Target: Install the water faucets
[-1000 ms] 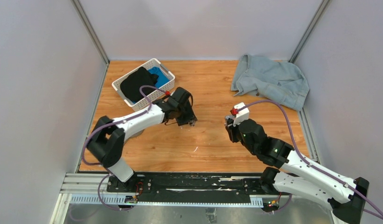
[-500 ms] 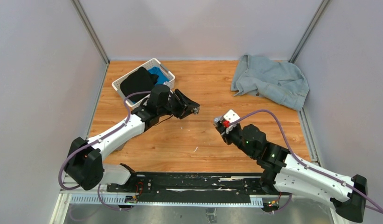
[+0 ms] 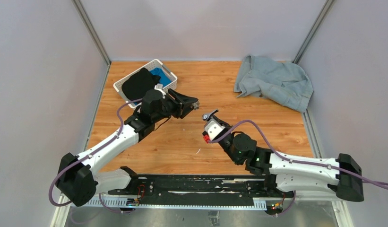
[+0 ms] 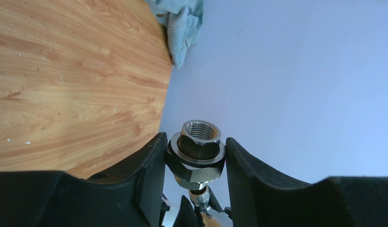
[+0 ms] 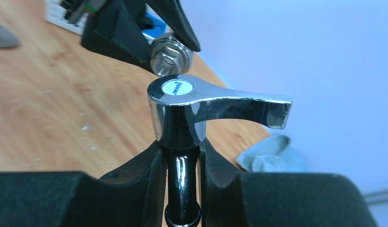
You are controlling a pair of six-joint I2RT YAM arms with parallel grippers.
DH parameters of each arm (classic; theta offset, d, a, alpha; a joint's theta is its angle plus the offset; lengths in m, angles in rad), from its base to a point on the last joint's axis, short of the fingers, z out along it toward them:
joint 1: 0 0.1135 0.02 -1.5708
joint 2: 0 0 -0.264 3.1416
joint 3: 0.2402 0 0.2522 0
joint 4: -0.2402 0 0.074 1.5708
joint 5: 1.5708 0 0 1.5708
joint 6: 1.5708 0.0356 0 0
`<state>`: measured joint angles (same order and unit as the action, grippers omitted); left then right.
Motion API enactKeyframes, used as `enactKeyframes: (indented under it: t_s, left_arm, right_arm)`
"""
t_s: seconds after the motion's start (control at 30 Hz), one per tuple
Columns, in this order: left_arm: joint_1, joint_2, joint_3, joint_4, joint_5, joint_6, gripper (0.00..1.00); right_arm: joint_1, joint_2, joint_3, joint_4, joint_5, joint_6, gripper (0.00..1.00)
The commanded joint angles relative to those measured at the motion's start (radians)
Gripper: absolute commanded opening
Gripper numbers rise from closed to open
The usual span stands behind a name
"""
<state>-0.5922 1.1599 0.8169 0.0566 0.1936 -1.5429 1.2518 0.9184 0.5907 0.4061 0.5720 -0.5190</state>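
The water faucets are in two parts, both held above the table. My left gripper (image 4: 195, 158) is shut on the grey threaded nut fitting (image 4: 200, 149), whose open threaded end points away from the wrist. The right gripper (image 5: 180, 158) is shut on the stem of the shiny tap (image 5: 180, 111), and its lever handle sticks out to the right. From above, the nut (image 3: 196, 105) and the tap (image 3: 210, 115) face each other a short gap apart. Seen from the right wrist, the nut (image 5: 170, 54) hangs just beyond the tap's cap.
A white basket (image 3: 135, 73) with black and blue cloth sits at the back left, just behind the left arm. A crumpled denim garment (image 3: 274, 80) lies at the back right. Grey walls close in three sides of the wooden table (image 3: 182, 142).
The right arm has swung in towards the middle. The left gripper lifted and turned right with the nut; the right gripper moved left with the tap, so the parts are now close.
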Motion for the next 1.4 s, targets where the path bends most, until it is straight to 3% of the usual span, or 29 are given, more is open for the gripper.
enactKeyframes:
  t_s: [0.0,0.2,0.4,0.67,1.37]
  left_arm:
    - [0.0,-0.031,-0.019,0.082,-0.028,-0.049,0.0]
    - [0.001,-0.038,-0.032,0.082,-0.013,-0.062,0.0]
    - [0.055,-0.004,-0.058,0.153,0.114,-0.064,0.0]
    - [0.123,0.051,-0.002,0.147,0.276,0.051,0.0]
    - [0.124,0.038,0.006,0.16,0.336,0.129,0.0]
  right_arm:
    - [0.078,0.12,-0.054,0.44,0.199,-0.395,0.0]
    - [0.18,0.431,-0.104,1.178,0.287,-0.967,0.0]
    - [0.216,0.521,-0.105,1.192,0.277,-1.081,0.0]
    - [0.219,0.607,-0.123,1.192,0.267,-1.218,0.0]
    - [0.195,0.704,-0.018,1.192,0.258,-1.18,0.0]
